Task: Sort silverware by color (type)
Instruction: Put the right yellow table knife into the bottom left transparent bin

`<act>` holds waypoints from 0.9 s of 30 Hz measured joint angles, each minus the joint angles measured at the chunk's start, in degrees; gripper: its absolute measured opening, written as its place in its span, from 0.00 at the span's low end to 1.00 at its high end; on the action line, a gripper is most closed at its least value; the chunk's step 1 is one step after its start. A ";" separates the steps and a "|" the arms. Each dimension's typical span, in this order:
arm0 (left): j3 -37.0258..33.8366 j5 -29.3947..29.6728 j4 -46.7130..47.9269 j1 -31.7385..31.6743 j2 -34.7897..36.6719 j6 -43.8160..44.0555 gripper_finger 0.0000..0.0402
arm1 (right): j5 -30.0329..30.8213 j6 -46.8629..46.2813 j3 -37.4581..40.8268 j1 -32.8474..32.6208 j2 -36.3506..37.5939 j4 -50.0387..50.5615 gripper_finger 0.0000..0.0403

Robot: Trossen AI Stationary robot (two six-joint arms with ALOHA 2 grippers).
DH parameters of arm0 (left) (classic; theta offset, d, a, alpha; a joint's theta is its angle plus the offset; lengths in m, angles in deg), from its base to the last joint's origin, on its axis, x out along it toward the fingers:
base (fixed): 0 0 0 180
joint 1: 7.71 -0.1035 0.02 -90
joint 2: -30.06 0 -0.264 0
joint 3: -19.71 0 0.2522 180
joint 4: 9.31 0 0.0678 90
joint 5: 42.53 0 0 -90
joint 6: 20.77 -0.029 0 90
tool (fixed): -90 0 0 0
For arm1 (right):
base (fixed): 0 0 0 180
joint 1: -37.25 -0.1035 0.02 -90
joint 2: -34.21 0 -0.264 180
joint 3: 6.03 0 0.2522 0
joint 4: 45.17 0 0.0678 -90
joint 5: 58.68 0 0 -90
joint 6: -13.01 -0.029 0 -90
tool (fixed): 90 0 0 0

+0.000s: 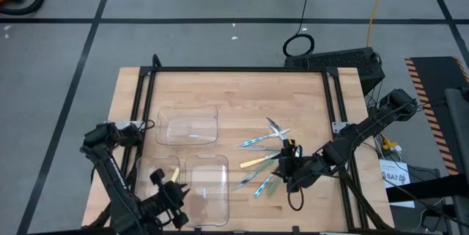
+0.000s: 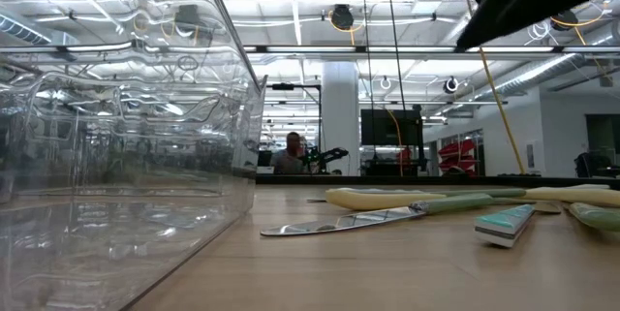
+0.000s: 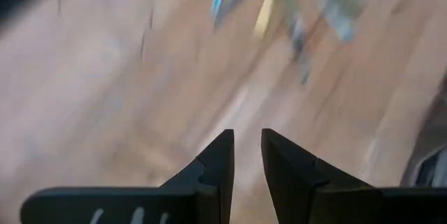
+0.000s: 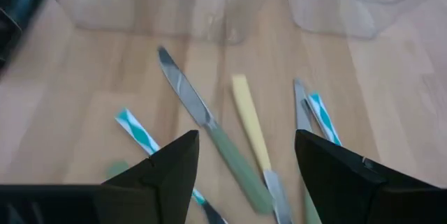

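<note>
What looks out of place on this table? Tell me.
Nothing is damaged or spilled. The silverware lies in a loose crisscrossed heap on the bare wood, outside the clear trays; one yellow-handled piece already lies in a tray.

A lab or workshop hall. Taped grey floor, ceiling lights, and cables surround the wooden table.
</note>
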 joint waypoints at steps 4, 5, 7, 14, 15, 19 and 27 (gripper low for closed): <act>3.02 10.36 -0.05 -0.76 0.00 -8.62 0.21 | 0.04 -4.97 0.00 0.07 -0.02 7.82 0.57; 3.34 12.20 -0.04 -1.21 0.00 -9.86 0.21 | 0.17 -8.11 0.00 0.06 -0.02 10.36 0.57; 3.60 14.48 -0.06 -2.37 0.00 -11.23 0.21 | 0.80 -17.29 0.00 0.16 -0.02 16.80 0.57; 3.58 14.80 -0.63 -7.06 0.00 -14.42 0.21 | 1.61 -38.36 0.02 0.18 -0.44 33.15 0.57; 3.58 14.79 -1.22 -7.63 0.00 -14.68 0.21 | 1.17 -40.64 0.02 0.16 -0.49 34.05 0.57; 3.58 14.63 -4.44 -9.13 0.00 -18.57 0.21 | -0.04 -49.83 0.02 0.03 -1.72 35.12 0.57; 3.58 14.55 -8.74 -10.36 0.00 -23.87 0.21 | -4.00 -51.16 0.02 0.00 -6.31 34.88 0.57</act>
